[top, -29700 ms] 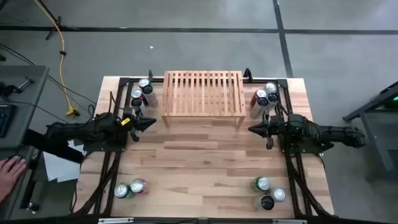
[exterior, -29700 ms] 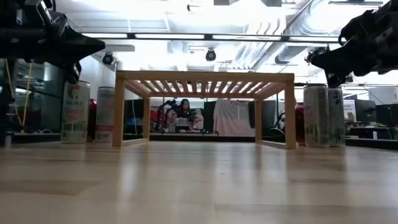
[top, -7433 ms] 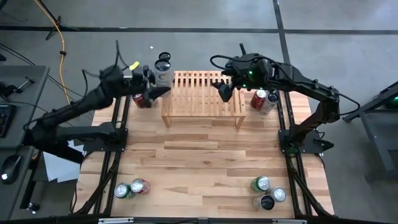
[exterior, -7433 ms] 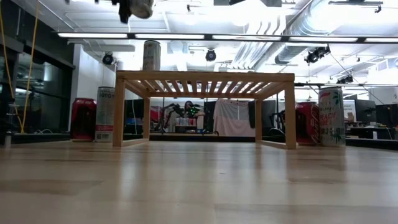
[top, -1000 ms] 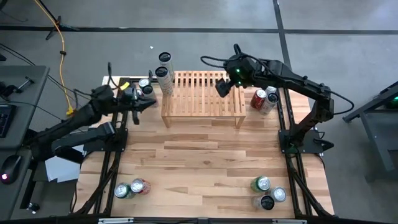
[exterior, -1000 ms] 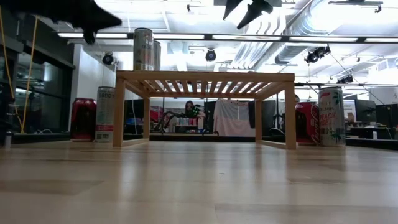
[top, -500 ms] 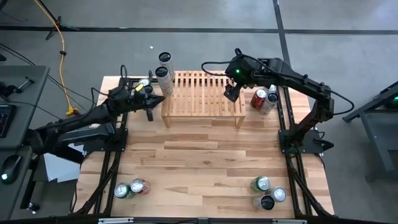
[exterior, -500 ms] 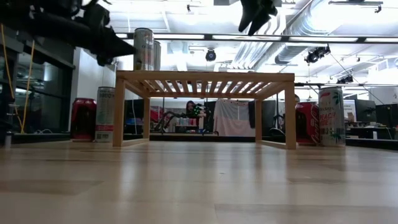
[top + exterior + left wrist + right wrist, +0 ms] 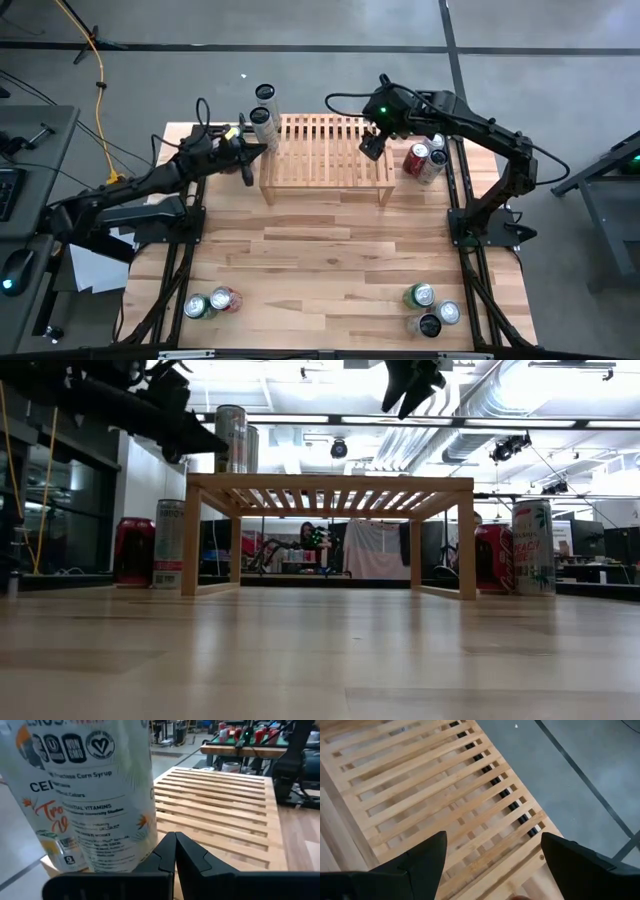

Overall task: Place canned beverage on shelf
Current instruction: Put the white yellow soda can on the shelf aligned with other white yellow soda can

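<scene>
The light-wood slatted shelf (image 9: 325, 150) stands at the table's far middle. Two tall cans stand upright on its far left corner: a white one (image 9: 262, 120) and one behind it (image 9: 264, 95). In the low view they rise above the shelf top (image 9: 230, 438). My left gripper (image 9: 258, 152) is shut, level with the shelf top, its tips right beside the white can (image 9: 85, 795). My right gripper (image 9: 371, 148) hangs open above the shelf's right part (image 9: 430, 785), with nothing between its fingers. My left gripper comes level from the table's left side, and its shut fingertips (image 9: 172, 845) lie close against the lower wall of the white can (image 9: 142, 840). I cannot tell whether they touch it. The can stands upright on the shelf's slats.
More cans (image 9: 132, 550) stand on the table left of the shelf and right of it (image 9: 420, 158). Two cans (image 9: 208, 302) sit at the near left and three (image 9: 430, 310) at the near right. The table's middle is bare wood (image 9: 320, 250).
My left gripper, still shut, has gone toward the table's far side, up to the shelf's left end and the white can. My right gripper has moved up and toward the left over the shelf. The cans on the shelf have been moved up from the table.
</scene>
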Controlling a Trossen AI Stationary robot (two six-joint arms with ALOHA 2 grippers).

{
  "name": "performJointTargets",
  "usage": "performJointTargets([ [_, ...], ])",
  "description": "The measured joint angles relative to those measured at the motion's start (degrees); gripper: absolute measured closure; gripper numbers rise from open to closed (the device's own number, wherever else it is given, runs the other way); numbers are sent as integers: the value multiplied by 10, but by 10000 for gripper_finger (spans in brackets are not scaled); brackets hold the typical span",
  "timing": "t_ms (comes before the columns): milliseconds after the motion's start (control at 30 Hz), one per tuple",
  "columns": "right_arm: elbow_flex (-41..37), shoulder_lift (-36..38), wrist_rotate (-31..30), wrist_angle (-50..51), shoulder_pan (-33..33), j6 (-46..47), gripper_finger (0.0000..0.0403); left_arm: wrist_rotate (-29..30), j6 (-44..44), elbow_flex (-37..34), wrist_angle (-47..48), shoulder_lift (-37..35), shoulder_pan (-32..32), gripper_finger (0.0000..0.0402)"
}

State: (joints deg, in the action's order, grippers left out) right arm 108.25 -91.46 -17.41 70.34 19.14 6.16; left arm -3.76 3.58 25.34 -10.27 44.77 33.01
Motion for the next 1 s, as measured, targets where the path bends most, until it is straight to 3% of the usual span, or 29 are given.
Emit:
performJointTargets([
  [1000,0,0,0,-23,0,6,93,-1,-3,0,-69,65,38,401],
])
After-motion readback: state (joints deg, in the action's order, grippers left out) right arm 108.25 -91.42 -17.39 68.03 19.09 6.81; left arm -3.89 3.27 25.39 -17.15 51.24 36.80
